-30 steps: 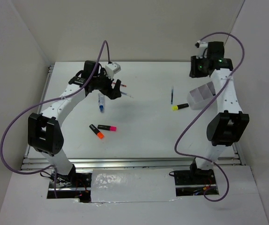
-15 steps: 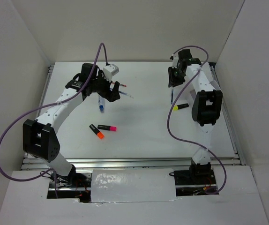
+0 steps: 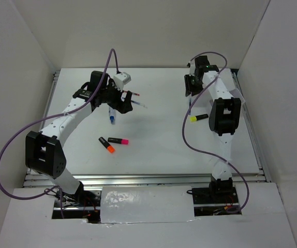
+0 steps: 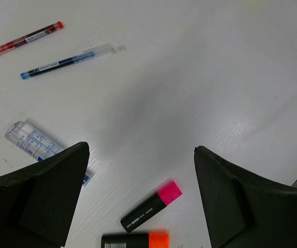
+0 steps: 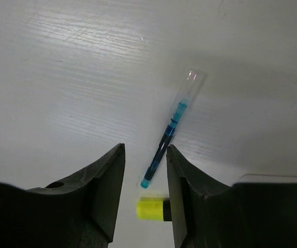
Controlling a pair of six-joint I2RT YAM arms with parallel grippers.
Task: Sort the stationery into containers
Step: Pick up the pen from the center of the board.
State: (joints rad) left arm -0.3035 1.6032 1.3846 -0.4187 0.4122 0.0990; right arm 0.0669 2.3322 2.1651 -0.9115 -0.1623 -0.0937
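Your left gripper (image 4: 140, 151) hovers over the counter (image 4: 226, 77) with its fingers spread wide and nothing between them. Beneath it, the red pen (image 4: 21, 40) and a blue pen (image 4: 60, 63) lie close together and nearly parallel. The clear marker (image 4: 29, 138) lies apart from them, one end hidden behind a finger, and the pink highlighter (image 4: 151, 205) and orange highlighter (image 4: 134, 240) lie just beside each other. Your right gripper (image 5: 145, 150) hangs over the counter's far side, right of centre, its fingers a narrow gap apart and gripping nothing. Through that gap you see the second blue pen (image 5: 172, 126) lying flat, with the yellow highlighter (image 5: 151, 208) just past its tip.
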